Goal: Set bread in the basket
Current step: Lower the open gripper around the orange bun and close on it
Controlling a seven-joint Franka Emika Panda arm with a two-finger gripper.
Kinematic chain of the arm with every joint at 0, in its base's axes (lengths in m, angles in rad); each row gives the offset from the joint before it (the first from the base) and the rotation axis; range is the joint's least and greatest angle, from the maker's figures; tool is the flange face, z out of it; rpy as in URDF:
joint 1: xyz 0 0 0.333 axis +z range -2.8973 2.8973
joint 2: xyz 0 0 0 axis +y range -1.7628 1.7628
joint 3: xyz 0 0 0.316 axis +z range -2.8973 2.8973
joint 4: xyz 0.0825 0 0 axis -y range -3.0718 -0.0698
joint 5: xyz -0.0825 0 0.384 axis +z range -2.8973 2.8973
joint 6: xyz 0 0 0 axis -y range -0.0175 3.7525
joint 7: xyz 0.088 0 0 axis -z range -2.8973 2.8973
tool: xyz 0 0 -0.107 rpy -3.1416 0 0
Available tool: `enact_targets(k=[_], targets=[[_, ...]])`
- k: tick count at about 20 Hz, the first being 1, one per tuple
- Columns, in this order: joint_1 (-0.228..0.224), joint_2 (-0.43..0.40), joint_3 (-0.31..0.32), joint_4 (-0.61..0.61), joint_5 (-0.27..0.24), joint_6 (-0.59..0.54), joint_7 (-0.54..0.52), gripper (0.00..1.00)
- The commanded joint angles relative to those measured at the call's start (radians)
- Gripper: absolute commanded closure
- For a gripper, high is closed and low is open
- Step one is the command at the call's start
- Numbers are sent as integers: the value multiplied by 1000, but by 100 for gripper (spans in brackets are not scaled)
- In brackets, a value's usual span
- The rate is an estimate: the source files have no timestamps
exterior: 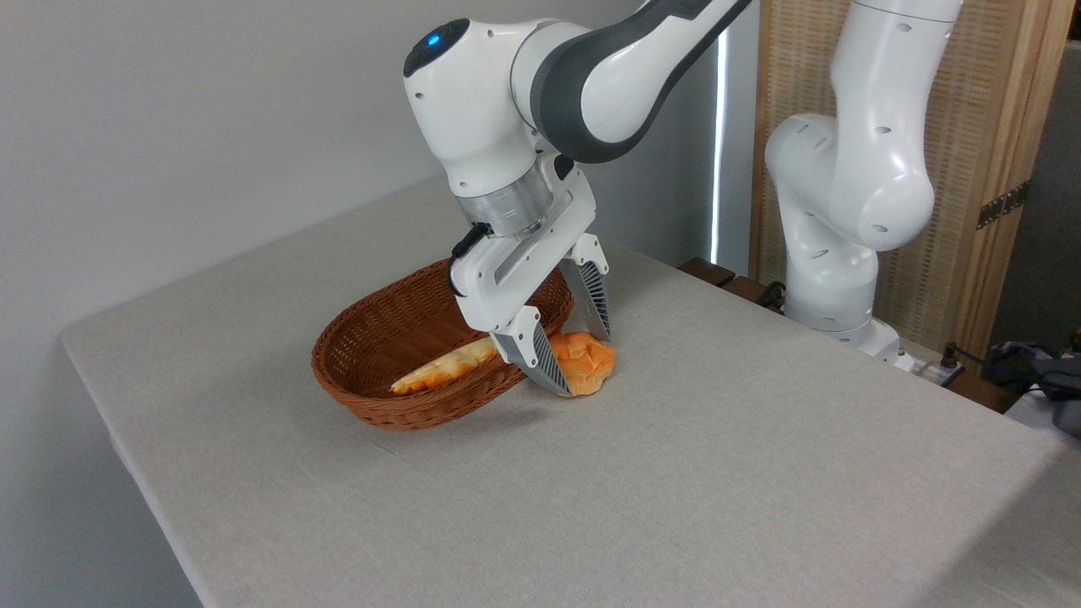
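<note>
The bread [589, 358], a small orange-golden lumpy bun, is at table level just outside the right rim of the basket [372, 342]. My gripper [582, 361] reaches down over it at a slant, one ribbed finger [540, 359] against the bun's near-left side and the other finger [596, 304] against its far side, and the jaws are open around the bun. The reddish-brown oval wicker basket stands left of the gripper. Part of its right rim is hidden behind my gripper's body.
A long pale-yellow loaf [443, 367] lies inside the basket along its near wall. The robot's white base [832, 253] stands at the table's back right. The table's front-left edge [135, 473] runs well away from the basket. A wooden screen [971, 169] is behind the base.
</note>
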Motion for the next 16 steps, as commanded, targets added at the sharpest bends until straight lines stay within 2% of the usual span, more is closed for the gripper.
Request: enact_targets(k=[1, 2, 4, 6, 8, 16], targets=[[-2, -1, 3, -7, -16, -12, 15, 16], [-2, -1, 3, -7, -16, -18, 15, 37], [-1, -1, 3, -5, -16, -30, 17, 62], [1, -1, 3, -5, -16, -36, 17, 81], [4, 0, 5, -7, -16, -38, 17, 91], [7, 0, 5, -5, -16, -39, 17, 92]])
